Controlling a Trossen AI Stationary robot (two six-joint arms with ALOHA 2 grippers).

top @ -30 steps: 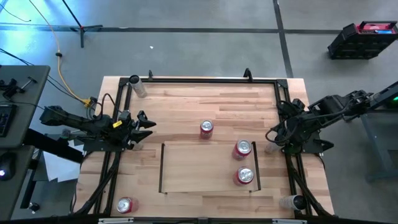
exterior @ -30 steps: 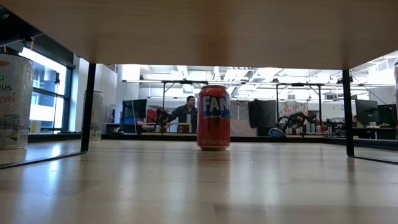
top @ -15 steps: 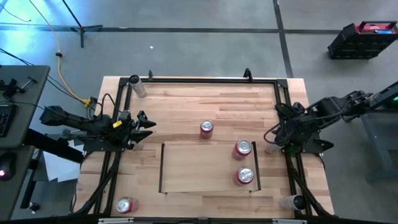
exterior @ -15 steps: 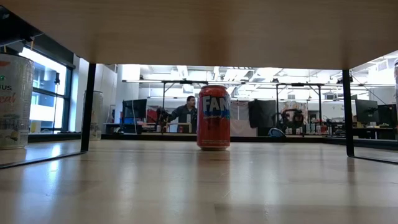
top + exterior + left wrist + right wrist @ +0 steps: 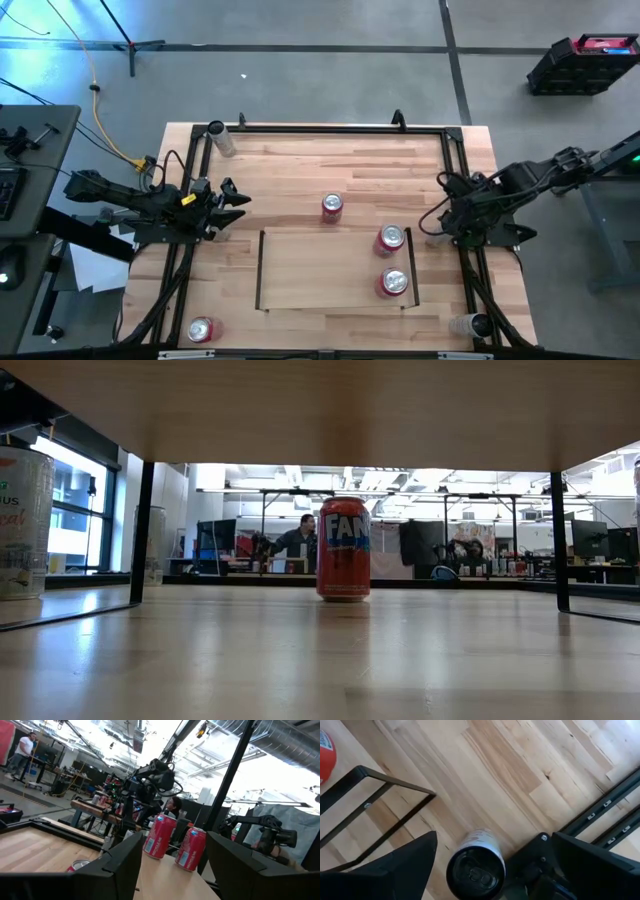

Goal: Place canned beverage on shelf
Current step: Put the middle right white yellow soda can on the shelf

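Cans: two (image 5: pixel 390 238) (image 5: pixel 394 282) on shelf (image 5: pixel 310 270), six elsewhere.

From my low camera the shelf (image 5: pixel 320 410) fills the top edge, its surface unseen. A pale can (image 5: pixel 22 520) is cut by the left edge. On my right wrist camera a red can (image 5: pixel 326 750) is cropped.

Two red cans (image 5: pixel 391 239) (image 5: pixel 394 282) crowd the shelf's (image 5: pixel 320 270) right rail, leaving its left and middle bare; a third can (image 5: pixel 331 206) stands just behind the back edge.
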